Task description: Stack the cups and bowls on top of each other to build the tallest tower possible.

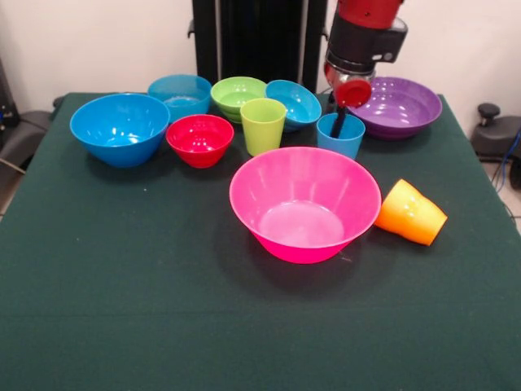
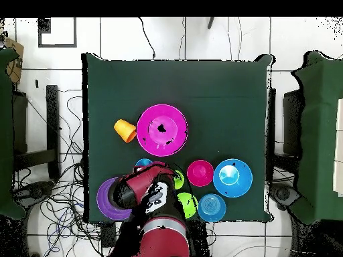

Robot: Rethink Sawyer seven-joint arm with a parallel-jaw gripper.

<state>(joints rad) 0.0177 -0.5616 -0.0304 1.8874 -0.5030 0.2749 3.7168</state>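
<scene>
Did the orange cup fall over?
Yes, the orange cup lies tipped on its side beside the pink bowl.

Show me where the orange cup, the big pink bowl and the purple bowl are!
orange cup [image 1: 411, 213], front view, on its side wall as it lies tipped over.
big pink bowl [image 1: 305, 213], front view, on its inner wall.
purple bowl [image 1: 403, 104], front view, on its inside.

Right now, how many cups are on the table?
3. A green cup stands upright beside the red bowl; a light blue cup stands under the gripper; an orange cup lies tipped beside the pink bowl.
</scene>
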